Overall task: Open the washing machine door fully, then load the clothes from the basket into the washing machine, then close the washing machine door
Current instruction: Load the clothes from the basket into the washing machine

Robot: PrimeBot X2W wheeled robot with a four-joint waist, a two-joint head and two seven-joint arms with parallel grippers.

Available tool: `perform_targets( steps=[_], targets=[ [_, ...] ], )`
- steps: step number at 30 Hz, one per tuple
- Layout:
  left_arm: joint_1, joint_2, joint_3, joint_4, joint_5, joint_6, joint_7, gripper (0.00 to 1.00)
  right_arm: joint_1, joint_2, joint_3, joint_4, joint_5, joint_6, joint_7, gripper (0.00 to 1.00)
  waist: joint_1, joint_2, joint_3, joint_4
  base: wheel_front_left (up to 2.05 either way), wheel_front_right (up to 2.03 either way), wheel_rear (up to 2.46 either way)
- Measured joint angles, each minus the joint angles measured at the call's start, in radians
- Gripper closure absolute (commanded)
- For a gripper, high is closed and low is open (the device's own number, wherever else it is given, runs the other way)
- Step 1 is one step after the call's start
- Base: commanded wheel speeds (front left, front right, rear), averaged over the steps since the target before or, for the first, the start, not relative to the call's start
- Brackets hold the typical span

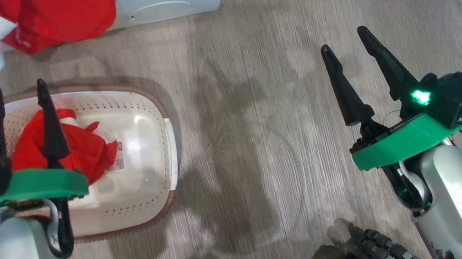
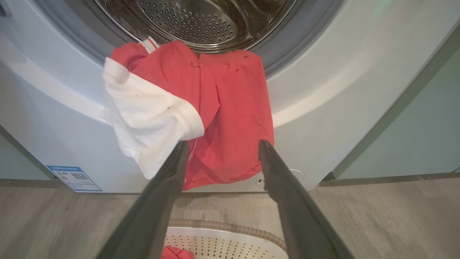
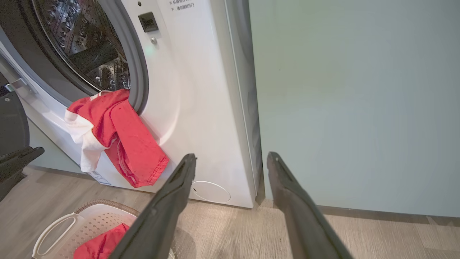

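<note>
I see grey wood-grain flooring (image 1: 250, 75) and a pale green cabinet (image 3: 359, 108) beside the washing machine (image 3: 201, 108). Its blue label (image 2: 73, 178) carries a QR code; the text is illegible. Jaws of the left gripper (image 1: 18, 91) and right gripper (image 1: 343, 39) stand wide, holding nothing. Some clothes (image 2: 222, 118) drape from the drum mouth; the rest lie in the basket (image 1: 143, 129).

There is one washing machine (image 2: 341, 90), with one steel drum (image 2: 201, 18), one small round flap (image 3: 210, 191) and one blue label (image 2: 73, 178). There is one basket (image 1: 145, 115), with one sticker (image 1: 117, 156) on its floor. There are two red-and-white pieces of clothing: a first garment (image 2: 222, 118) at the drum's mouth and a second garment (image 1: 72, 150) in the basket. There are two grippers, the left gripper (image 1: 18, 86) and the right gripper (image 1: 343, 37), each with two dark fingers.
</note>
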Motion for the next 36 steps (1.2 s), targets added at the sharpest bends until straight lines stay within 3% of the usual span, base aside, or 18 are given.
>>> perform_targets(
  steps=[8,17,36],
  targets=[
    [-0.124,0.042,0.037,0.149,0.017,0.002,0.000,0.00,-0.004,0.000,0.016,-0.009,0.003,0.000,0.000,0.00,0.0000,0.0000,0.058,-0.018,0.00,0.00,0.00],
    [-0.307,0.126,0.075,0.304,0.042,0.037,0.000,0.00,-0.035,0.000,0.038,-0.018,0.022,0.000,0.000,0.00,0.0001,0.0000,0.118,-0.051,0.00,0.00,0.00],
    [-0.554,0.168,0.038,0.608,0.049,0.035,0.000,0.00,-0.042,0.000,0.060,-0.022,0.035,0.000,0.000,0.00,0.0001,0.0000,0.158,-0.079,0.00,0.00,0.00]
  ],
)
